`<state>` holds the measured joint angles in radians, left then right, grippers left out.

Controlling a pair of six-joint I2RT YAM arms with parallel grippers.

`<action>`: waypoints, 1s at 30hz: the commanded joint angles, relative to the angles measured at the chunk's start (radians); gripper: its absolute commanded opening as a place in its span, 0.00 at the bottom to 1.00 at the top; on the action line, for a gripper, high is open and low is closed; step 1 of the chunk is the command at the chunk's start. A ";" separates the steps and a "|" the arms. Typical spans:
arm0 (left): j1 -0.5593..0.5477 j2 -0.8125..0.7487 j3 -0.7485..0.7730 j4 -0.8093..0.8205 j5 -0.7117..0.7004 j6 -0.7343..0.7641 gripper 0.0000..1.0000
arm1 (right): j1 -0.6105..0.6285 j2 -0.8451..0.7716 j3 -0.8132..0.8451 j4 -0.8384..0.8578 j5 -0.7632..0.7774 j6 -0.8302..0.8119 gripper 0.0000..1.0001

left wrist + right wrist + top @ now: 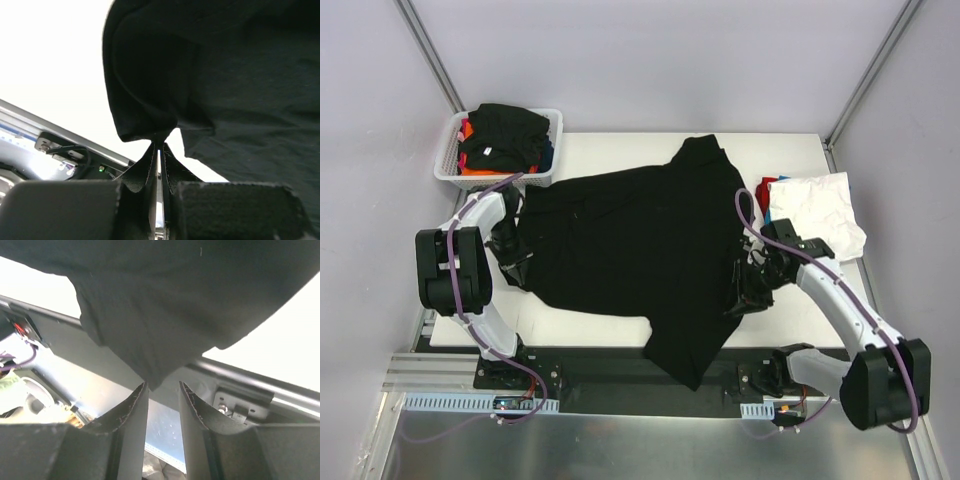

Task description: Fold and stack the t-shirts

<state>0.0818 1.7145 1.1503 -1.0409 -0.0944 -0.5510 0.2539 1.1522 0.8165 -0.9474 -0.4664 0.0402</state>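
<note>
1. Basket (447,165): white mesh, far left corner, on the surface (620,150). It holds a pile (505,135) of cloth, black on top, with orange, red and blue showing at the edges.

2. My left end effector (515,268): at the left edge of the black shirt (630,240). In my wrist view it (160,150) is clamped tight on a pinch of the black shirt (225,75), the cloth bunching up from the tips.

3. Black shirt: spread wide across the middle of the surface, one end reaching the far edge, the other hanging over the near edge.

4. My right end effector (748,288): at the shirt's right edge. In my wrist view it (162,387) has its fingers (135,410) parted, with a gap showing between them; a fold of the black shirt (165,305) hangs right at the tips, not pinched.

5. White shirt (815,210): crumpled, right side of the surface, lying on a red shirt (763,188) that peeks out at its left.
</note>
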 commanded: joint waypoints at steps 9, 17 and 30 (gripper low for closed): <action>-0.056 -0.033 0.003 -0.038 -0.048 -0.012 0.00 | 0.037 -0.250 -0.181 -0.041 -0.089 0.088 0.35; -0.062 -0.078 0.000 -0.033 -0.056 -0.003 0.00 | 0.076 -0.381 -0.218 -0.157 -0.042 0.127 0.33; -0.062 -0.161 0.005 -0.019 -0.028 -0.009 0.00 | 0.074 -0.244 -0.168 -0.070 0.072 0.156 0.40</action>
<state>0.0254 1.6104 1.1339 -1.0344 -0.1169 -0.5510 0.3233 0.8455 0.6006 -1.0782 -0.4301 0.1867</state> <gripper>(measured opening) 0.008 0.395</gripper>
